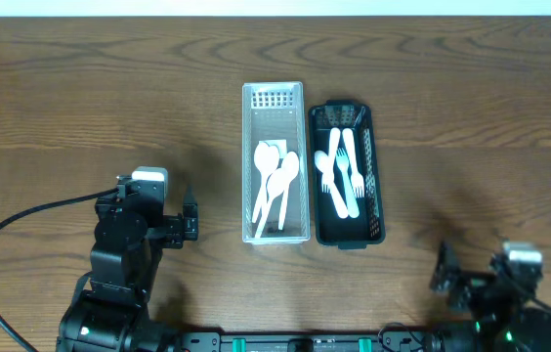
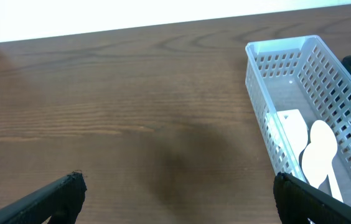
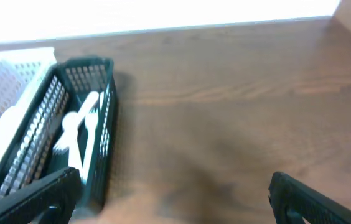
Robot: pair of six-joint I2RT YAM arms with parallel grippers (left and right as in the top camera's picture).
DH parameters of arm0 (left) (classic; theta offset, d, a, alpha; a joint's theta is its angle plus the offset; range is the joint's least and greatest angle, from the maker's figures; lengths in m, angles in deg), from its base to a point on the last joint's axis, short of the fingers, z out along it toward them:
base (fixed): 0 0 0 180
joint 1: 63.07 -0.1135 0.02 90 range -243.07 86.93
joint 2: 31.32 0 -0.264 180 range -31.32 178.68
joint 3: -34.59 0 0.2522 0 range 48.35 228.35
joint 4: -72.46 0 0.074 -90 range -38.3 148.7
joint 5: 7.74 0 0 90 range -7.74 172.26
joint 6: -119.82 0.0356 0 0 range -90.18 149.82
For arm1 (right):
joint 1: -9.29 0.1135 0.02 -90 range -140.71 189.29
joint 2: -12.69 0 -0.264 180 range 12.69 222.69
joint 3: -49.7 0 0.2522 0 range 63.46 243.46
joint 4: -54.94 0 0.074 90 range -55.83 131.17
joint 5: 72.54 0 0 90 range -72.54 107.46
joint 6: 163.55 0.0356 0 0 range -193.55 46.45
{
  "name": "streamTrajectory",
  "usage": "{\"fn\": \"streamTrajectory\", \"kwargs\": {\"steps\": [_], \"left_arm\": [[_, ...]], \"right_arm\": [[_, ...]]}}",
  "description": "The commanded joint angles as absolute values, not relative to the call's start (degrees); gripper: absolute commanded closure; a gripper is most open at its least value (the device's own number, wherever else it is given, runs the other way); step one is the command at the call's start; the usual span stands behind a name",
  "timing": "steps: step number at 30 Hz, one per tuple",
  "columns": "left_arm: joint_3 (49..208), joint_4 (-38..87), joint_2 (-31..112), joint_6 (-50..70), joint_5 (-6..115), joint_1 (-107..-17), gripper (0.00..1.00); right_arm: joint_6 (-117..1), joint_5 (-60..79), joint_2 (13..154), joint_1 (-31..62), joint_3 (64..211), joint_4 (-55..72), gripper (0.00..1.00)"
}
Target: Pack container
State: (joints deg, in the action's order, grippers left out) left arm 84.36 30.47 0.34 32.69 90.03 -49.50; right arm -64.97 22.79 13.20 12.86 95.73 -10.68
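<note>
A white slotted container [image 1: 275, 162] at the table's middle holds white plastic spoons [image 1: 275, 176]. A black slotted container [image 1: 348, 174] stands against its right side and holds white plastic forks [image 1: 342, 168]. My left gripper [image 1: 190, 217] is open and empty, left of the white container near the front; the left wrist view shows its fingers [image 2: 175, 199] wide apart over bare wood, with the white container [image 2: 309, 112] at the right. My right gripper [image 1: 444, 269] is open and empty at the front right; its wrist view [image 3: 172, 193] shows the black container [image 3: 70, 137] at the left.
The wooden table's front edge lies just below both arm bases. A black cable [image 1: 12, 230] loops from the left arm across the front left. The table's far edge meets a pale wall at the top.
</note>
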Motion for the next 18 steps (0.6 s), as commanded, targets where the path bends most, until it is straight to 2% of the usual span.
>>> {"fn": "streamTrajectory", "kwargs": {"steps": [1, 7, 11, 18], "left_arm": [[84.2, 30.5, 0.4, 33.2, 90.7, -49.3, 0.02], [84.2, 30.5, 0.4, 33.2, 90.7, -49.3, 0.02], [84.2, 30.5, 0.4, 33.2, 90.7, -49.3, 0.02], [84.2, 30.5, 0.4, 33.2, 90.7, -49.3, 0.02]], "right_arm": [[-64.9, 21.5, 13.8, 13.4, 88.2, -0.5, 0.01], [-68.0, 21.5, 13.8, 13.5, 73.6, 28.8, 0.01], [-74.3, 21.5, 13.7, 13.5, 65.1, 42.0, 0.01], [-74.5, 21.5, 13.6, 13.7, 63.8, 37.3, 0.01]]}}
